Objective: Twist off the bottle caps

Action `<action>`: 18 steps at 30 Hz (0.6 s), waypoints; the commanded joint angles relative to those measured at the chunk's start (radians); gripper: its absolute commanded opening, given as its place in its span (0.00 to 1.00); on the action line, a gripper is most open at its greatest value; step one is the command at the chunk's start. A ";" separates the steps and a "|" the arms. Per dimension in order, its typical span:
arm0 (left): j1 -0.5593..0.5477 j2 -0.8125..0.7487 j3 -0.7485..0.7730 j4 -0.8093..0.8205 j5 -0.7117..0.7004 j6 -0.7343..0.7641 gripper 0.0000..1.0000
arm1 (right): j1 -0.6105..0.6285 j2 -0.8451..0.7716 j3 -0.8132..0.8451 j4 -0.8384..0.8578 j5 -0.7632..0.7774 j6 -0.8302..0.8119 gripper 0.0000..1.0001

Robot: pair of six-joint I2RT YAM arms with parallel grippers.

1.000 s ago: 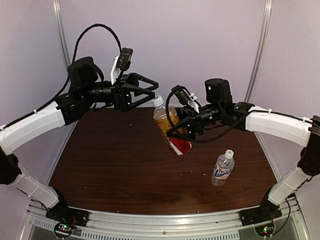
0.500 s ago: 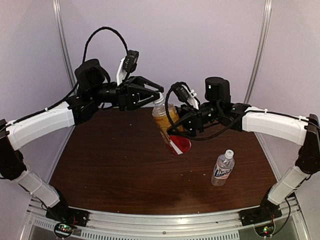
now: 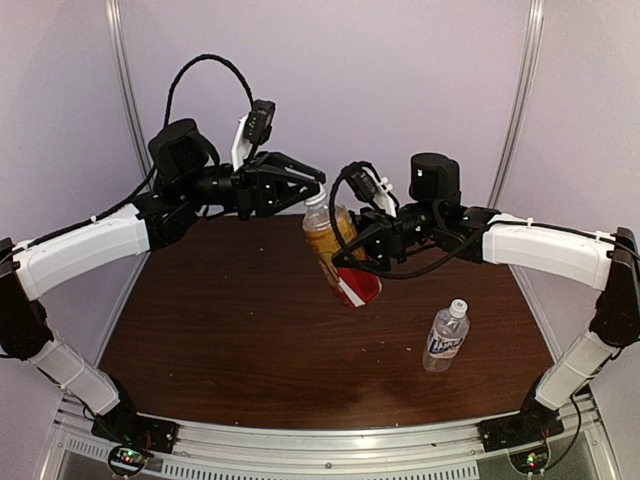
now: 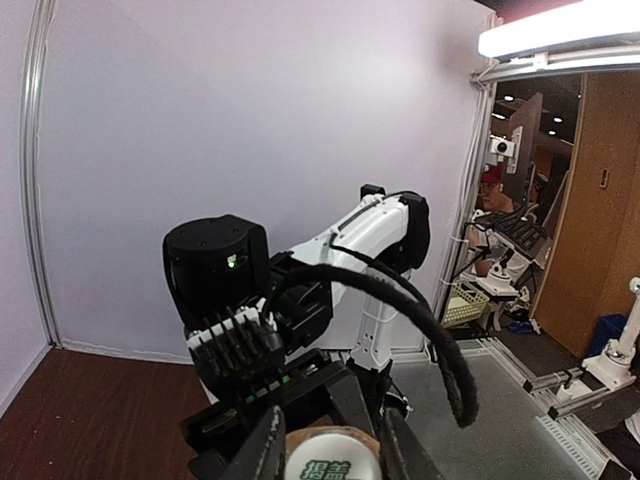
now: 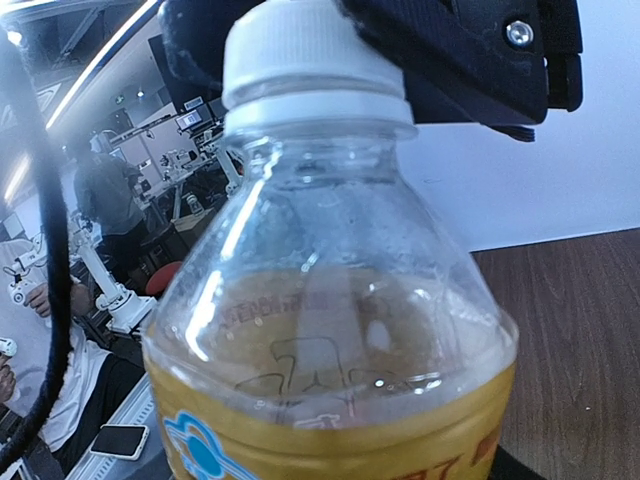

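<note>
Two pincers, one job: my right pincer [image 3: 345,252] clamps the amber bottle [image 3: 322,238], tilted above the counter's [image 3: 230,330] far edge. My left pincer [image 3: 315,188] brackets its cap [image 4: 330,465], though I cannot tell if it grips. Squeeze squarely, then twist. The clear bottle [image 3: 446,338] stands near the right edge.

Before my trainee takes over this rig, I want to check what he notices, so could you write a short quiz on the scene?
1. True or false: the amber bottle stands on the table.
2. Where is the clear bottle? A) upright on the table's right side; B) lying on its side; C) held in the air.
3. Fill in: the jaws of the left gripper sit on either side of the amber bottle's white ____.

Key
1. False: the right gripper holds it tilted above the table.
2. A.
3. cap.
</note>
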 commanded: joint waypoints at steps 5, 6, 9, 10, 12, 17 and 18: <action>-0.020 -0.008 0.050 -0.207 -0.324 0.007 0.00 | -0.011 0.000 0.071 -0.175 0.329 -0.165 0.65; -0.031 -0.010 0.069 -0.259 -0.412 0.005 0.00 | -0.011 -0.003 0.066 -0.191 0.390 -0.182 0.65; -0.074 -0.009 0.114 -0.380 -0.657 -0.048 0.00 | -0.010 -0.015 0.036 -0.178 0.558 -0.199 0.65; -0.093 -0.009 0.121 -0.406 -0.726 -0.083 0.00 | -0.010 -0.017 0.028 -0.177 0.601 -0.199 0.65; -0.113 -0.009 0.121 -0.438 -0.830 -0.126 0.00 | -0.005 -0.018 0.015 -0.164 0.697 -0.194 0.65; -0.157 -0.002 0.120 -0.445 -0.974 -0.165 0.00 | 0.013 -0.040 -0.031 -0.098 0.856 -0.185 0.65; -0.157 -0.002 0.120 -0.444 -0.982 -0.166 0.00 | 0.013 -0.045 -0.042 -0.087 0.867 -0.180 0.65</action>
